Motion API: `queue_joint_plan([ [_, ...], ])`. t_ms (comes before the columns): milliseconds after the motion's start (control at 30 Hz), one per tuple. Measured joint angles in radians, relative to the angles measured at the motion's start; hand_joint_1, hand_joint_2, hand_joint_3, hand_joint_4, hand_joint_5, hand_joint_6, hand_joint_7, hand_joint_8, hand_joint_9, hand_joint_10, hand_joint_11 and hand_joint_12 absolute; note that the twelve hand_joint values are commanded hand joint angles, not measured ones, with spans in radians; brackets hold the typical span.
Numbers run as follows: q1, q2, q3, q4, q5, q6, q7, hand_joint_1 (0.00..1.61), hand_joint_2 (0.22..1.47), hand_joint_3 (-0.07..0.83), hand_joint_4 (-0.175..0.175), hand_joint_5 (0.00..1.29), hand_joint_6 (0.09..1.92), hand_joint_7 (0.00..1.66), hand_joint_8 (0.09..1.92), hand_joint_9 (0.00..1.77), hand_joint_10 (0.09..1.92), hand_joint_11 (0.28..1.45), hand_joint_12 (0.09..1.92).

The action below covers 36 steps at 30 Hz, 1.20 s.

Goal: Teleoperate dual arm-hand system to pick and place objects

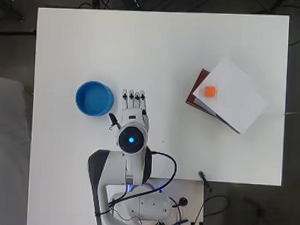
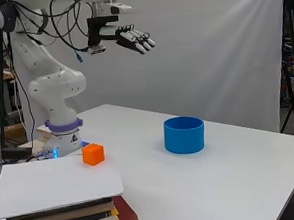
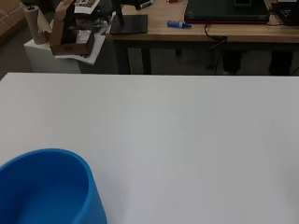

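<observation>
my robot hand (image 2: 132, 38) hangs high above the worktop (image 1: 168, 48), fingers straight and relaxed, holding nothing. the blue bowl (image 1: 94, 98) sits just beside it in the overhead view, on the side away from the books, standing upright and empty; my wrist camera catches its rim (image 3: 46, 186) at one corner. well apart on the other side, the orange cube (image 1: 210, 91) rests on a white sheet (image 1: 236, 96) laid over a stack of books (image 2: 78, 217) near the worktop's edge. bare worktop lies between the bowl and the stack. beyond the far edge i see a wooden desk (image 3: 196, 30).
</observation>
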Motion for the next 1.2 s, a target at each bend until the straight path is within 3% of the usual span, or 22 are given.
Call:
queue_joint_plan([
  [100,0.001,-0.036,-0.002,-0.009,0.091,0.024,0.019,0.35,1.06,-0.005,-0.029,0.37,0.09,0.47,0.09,0.57,0.09,0.45,0.09],
  [200,-0.009,-0.039,-0.024,-0.027,0.129,0.054,0.053,0.36,1.04,-0.008,-0.001,0.36,0.09,0.38,0.09,0.47,0.09,0.43,0.09],
  [367,-0.036,-0.054,-0.073,-0.093,0.043,0.15,0.14,0.36,1.04,-0.005,0.022,0.37,0.09,0.36,0.09,0.46,0.09,0.43,0.09],
  [433,-0.043,-0.06,-0.059,-0.113,0.014,0.178,0.169,0.31,1.03,-0.005,0.062,0.32,0.09,0.38,0.09,0.48,0.09,0.46,0.09],
  [533,-0.06,-0.048,-0.053,-0.146,-0.05,0.227,0.208,0.28,1.02,-0.007,0.081,0.28,0.09,0.38,0.09,0.48,0.09,0.47,0.09],
  [767,-0.095,0.061,-0.213,-0.197,-0.28,0.328,0.253,0.28,1.02,-0.004,0.071,0.25,0.09,0.35,0.09,0.43,0.09,0.47,0.09],
  [1033,-0.099,0.209,-0.401,-0.221,-0.285,0.524,0.258,0.33,1.02,-0.003,0.061,0.21,0.09,0.31,0.09,0.38,0.09,0.45,0.09],
  [1200,-0.096,0.39,-0.442,-0.136,-0.229,0.553,0.23,0.34,1.01,-0.005,0.046,0.19,0.09,0.36,0.09,0.42,0.09,0.46,0.09],
])
